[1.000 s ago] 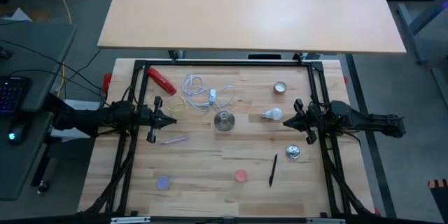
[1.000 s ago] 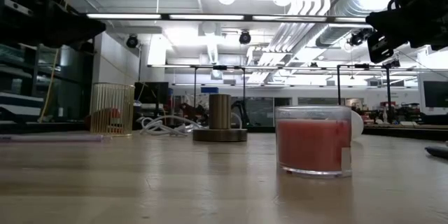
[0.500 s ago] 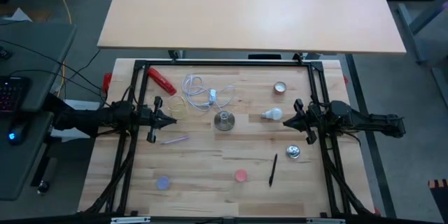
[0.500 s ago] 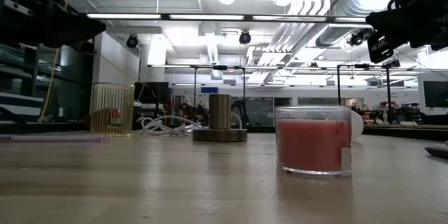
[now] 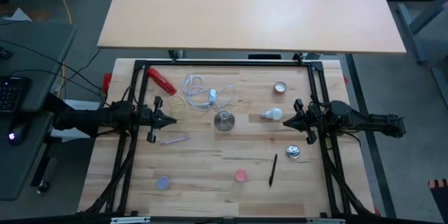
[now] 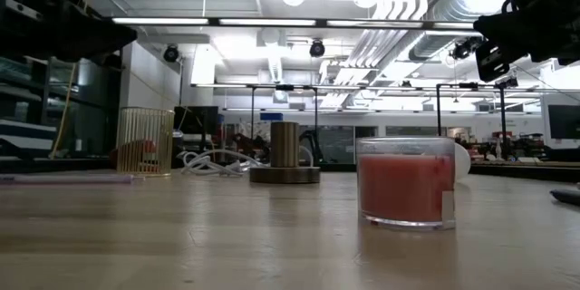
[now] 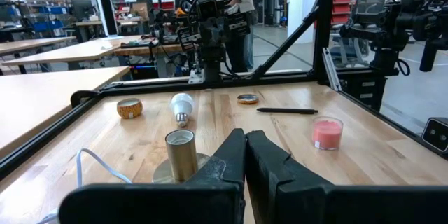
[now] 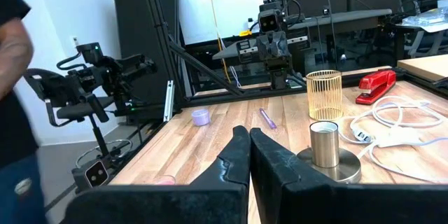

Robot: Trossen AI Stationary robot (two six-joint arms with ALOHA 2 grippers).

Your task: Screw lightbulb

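White frosted lightbulb (image 5: 271, 115) lies sideways, silvery base exposed.

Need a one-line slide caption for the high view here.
Both arms wait at the table's sides, left gripper and right gripper shut, with the lightbulb lying loose beside the socket stand.

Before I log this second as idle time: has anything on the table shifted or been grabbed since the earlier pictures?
Nothing visibly changed. The small white frosted lightbulb lies loose on the wooden table, beside the grey round metal socket stand. The left claw and right claw are both shut and empty at their sides.
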